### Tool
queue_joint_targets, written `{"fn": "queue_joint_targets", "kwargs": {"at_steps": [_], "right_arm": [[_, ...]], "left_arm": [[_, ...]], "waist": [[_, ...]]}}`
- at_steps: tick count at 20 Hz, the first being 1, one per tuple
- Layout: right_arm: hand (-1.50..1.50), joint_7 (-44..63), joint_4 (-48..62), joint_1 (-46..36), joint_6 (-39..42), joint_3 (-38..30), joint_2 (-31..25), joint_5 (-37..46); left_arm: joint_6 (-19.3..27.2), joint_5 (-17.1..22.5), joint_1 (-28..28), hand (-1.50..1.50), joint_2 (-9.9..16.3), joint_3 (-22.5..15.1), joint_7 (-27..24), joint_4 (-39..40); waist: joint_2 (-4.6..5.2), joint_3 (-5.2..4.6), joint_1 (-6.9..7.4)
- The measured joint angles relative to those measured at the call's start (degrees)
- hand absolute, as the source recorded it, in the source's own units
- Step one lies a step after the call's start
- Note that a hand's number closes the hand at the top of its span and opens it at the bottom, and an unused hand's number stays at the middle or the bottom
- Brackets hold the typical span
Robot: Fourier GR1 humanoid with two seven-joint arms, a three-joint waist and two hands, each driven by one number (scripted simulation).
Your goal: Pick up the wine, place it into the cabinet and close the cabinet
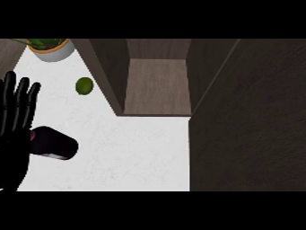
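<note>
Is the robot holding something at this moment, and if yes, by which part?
Nothing is held. The left hand is open with straight fingers, beside the wine bottle on the counter. The right hand is not in view.

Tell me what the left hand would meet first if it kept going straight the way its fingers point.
The left hand is open, fingers pointing toward the far side of the counter. That line looks free to the picture's top-left; the plant pot sits right of it, and the wine bottle lies beside the palm. Depth is unclear.
</note>
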Motion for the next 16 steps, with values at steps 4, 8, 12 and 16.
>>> {"fn": "queue_joint_targets", "kwargs": {"at_steps": [4, 8, 12, 16], "right_arm": [[-1.50, -0.83, -1.23, 2.77, 0.57, 0.99, 0.42, 0.16], [-1.50, 0.88, -3.73, 6.45, 3.38, 4.21, 0.39, -2.16], [-1.50, 4.76, -7.07, 9.27, 6.18, 6.82, -0.59, -5.07], [-1.50, 9.80, -13.30, 11.95, 7.28, 7.16, -1.95, -7.73]], "left_arm": [[6.88, -6.49, 0.99, -1.50, -1.63, 1.23, -0.87, 2.09], [20.00, -9.79, 1.01, -1.50, -2.49, 0.80, 1.36, 4.08], [33.41, -10.47, -2.56, -1.50, -2.82, -4.94, 5.30, 6.24], [44.46, -15.13, -7.49, -1.50, -2.94, -11.85, 10.63, 8.70]], "waist": [[-0.52, 1.13, -0.26], [-0.75, 1.53, -0.88], [-0.81, 1.66, -1.11], [-0.86, 1.73, -1.01]]}}
